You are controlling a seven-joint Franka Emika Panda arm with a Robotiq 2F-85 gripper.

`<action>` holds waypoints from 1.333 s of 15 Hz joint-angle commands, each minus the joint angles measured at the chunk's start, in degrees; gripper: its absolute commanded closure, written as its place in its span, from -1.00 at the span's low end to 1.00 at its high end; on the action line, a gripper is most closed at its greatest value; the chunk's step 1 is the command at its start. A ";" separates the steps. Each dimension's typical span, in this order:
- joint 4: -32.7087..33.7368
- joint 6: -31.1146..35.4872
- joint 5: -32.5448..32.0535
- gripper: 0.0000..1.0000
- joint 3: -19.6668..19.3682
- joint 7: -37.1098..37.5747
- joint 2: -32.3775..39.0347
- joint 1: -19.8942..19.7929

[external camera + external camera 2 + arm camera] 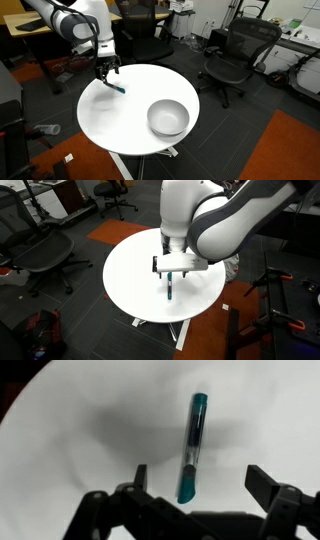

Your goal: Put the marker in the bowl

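The marker (192, 448) is seen lying flat on the white table (120, 125), teal at both ends with a clear middle. It is not yet held. In an exterior view it rests toward the table's far side, well apart from the bowl (168, 117), which stands upright and appears empty near the table's other edge. The claw (200, 482) hangs just above the marker with its jaws spread wide and nothing between them. In the wrist view one dark finger (262, 482) is seen to each side of the marker's near end, and the marker runs roughly square to the closing line. Step in hand is judged to be the pick-up. Alignment across the jaws looks adequate, so little wrist turn should be needed. The near end, rather than the middle, appears to sit between the fingers, so a small shift along the marker is advised before descent, lest it pivot when lifted. Descent should be stopped just short of the tabletop. The jaws should be closed slowly, since a thin round stick is likely to roll or squirt out if one finger touches first. Height above the table cannot be judged exactly.
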 commanded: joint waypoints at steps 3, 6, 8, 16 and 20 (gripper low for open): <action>3.38 1.41 -0.61 -1.00 -2.46 1.41 4.54 2.35; 4.57 1.49 -0.24 -1.00 -2.58 1.36 6.14 2.81; 4.96 1.96 -0.13 -1.00 -2.66 1.54 7.16 3.36; 6.99 2.43 0.13 -0.32 -3.21 1.26 10.26 4.48; 7.68 2.45 0.35 0.32 -3.51 1.05 10.74 4.30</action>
